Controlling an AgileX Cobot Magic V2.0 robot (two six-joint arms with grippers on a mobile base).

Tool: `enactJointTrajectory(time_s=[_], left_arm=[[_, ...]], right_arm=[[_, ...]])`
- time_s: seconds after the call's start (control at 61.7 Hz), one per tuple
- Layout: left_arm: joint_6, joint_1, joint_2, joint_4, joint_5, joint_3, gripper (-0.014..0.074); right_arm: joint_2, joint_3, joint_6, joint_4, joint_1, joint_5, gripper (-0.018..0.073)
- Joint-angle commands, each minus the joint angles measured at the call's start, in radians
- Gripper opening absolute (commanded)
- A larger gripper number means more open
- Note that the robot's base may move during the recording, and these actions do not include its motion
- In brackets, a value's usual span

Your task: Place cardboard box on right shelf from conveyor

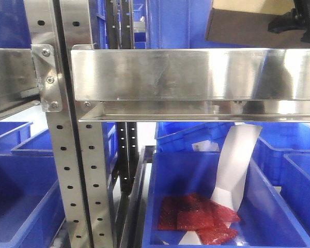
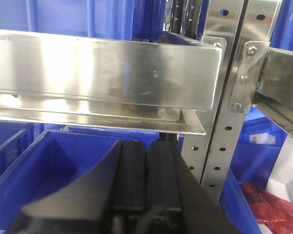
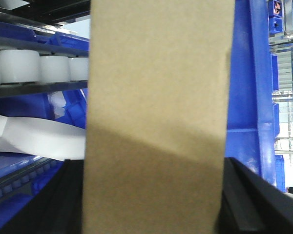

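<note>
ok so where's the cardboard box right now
In the front view the cardboard box is at the top right, just above the right shelf's steel front rail, held in the right claw, whose fingers flank it in the right wrist view.

left claw [image 2: 146,180]: fingers pressed together, nothing between | right claw [image 3: 154,195]: fingers clamped on either side of cardboard box [image 3: 158,117], raised

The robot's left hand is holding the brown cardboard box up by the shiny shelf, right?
Not quite: the right gripper holds the cardboard box between its fingers, as the right wrist view shows. The left gripper is shut and empty. The box is up by the shiny shelf.
</note>
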Motion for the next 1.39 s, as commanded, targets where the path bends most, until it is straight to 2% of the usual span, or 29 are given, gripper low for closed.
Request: enactJointTrajectory(time_s=[0.0,0.389,0.697,1.086,1.378], left_arm=[[-0.001,-0.003,-0.007,-0.003,-0.078,-0.003,-0.0119],[-0.001,-0.003,-0.007,-0.003,-0.078,-0.003,-0.0119],[-0.001,-0.003,-0.007,-0.003,-0.078,-0.003,-0.0119],[-0.001,-0.003,-0.007,-0.003,-0.078,-0.003,-0.0119],[-0.001,-0.003,-0.007,-0.003,-0.078,-0.003,-0.0119]], right_arm=[[-0.035,-0.039,-0.007,0.002,0.001,-0.022,0.0313],[-0.035,-0.038,-0.007,0.002,0.002,-0.023,0.033],[-0.035,-0.037,-0.007,0.002,0.002,-0.018,0.0575],[-0.035,-0.032,-0.001,0.005,0.024,-0.019,0.0577],[-0.049,0.015,0.008,0.067,0.03,-0.018,0.0577]])
